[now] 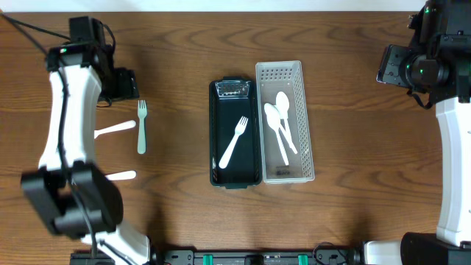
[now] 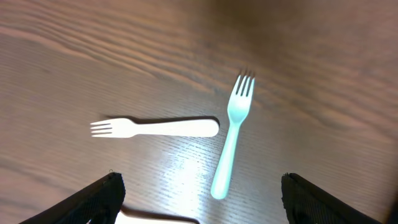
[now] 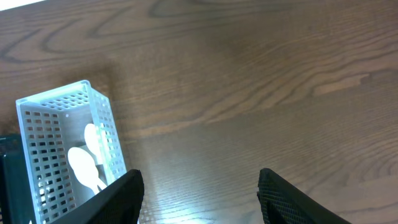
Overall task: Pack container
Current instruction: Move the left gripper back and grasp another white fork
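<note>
A black container (image 1: 216, 136) lies at the table's middle with a white fork (image 1: 234, 141) inside. A white perforated basket (image 1: 307, 125) beside it holds white spoons (image 1: 280, 118). A pale green fork (image 1: 141, 126) and a white fork (image 1: 114, 129) lie at the left, and both show in the left wrist view (image 2: 231, 143) (image 2: 155, 128). Another white utensil (image 1: 122, 175) lies nearer the front. My left gripper (image 1: 124, 85) (image 2: 199, 200) is open and empty, above these forks. My right gripper (image 1: 390, 65) (image 3: 202, 199) is open and empty at the far right.
The basket (image 3: 59, 146) with its spoons (image 3: 84, 165) shows at the left edge of the right wrist view. Bare wooden table lies between the basket and my right gripper.
</note>
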### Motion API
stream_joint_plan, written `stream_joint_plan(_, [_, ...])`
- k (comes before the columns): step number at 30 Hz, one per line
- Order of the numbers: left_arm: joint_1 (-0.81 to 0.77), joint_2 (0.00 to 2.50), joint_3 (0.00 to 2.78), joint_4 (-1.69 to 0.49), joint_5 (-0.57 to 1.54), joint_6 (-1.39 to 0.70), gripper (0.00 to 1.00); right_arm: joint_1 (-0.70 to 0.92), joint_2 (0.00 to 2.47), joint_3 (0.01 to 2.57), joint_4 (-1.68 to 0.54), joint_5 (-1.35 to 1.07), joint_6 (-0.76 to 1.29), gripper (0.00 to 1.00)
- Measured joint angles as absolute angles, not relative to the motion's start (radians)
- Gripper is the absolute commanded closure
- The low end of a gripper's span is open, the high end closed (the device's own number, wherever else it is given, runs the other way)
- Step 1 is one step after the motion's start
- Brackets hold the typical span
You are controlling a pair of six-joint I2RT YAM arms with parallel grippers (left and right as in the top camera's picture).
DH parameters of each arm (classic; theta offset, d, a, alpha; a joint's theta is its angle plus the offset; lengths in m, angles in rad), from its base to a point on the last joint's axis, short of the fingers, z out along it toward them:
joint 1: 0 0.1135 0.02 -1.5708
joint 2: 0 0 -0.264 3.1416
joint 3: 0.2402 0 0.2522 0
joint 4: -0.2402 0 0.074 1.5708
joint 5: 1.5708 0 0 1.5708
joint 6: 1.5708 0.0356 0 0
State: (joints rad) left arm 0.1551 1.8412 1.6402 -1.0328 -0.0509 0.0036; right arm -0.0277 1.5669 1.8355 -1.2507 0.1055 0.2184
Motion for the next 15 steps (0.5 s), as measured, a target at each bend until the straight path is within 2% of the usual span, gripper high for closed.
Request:
stream_joint_plan(8, [0.160, 2.039, 1.630, -0.980, 0.065, 0.107, 0.18, -0.028, 1.567, 1.835, -1.249, 0.105, 0.218, 0.38])
stream_joint_plan(15, [0.160, 2.103, 1.582, -0.936, 0.098, 0.177, 0.18, -0.028, 1.567, 1.835, -1.249, 0.105, 0.218, 0.38])
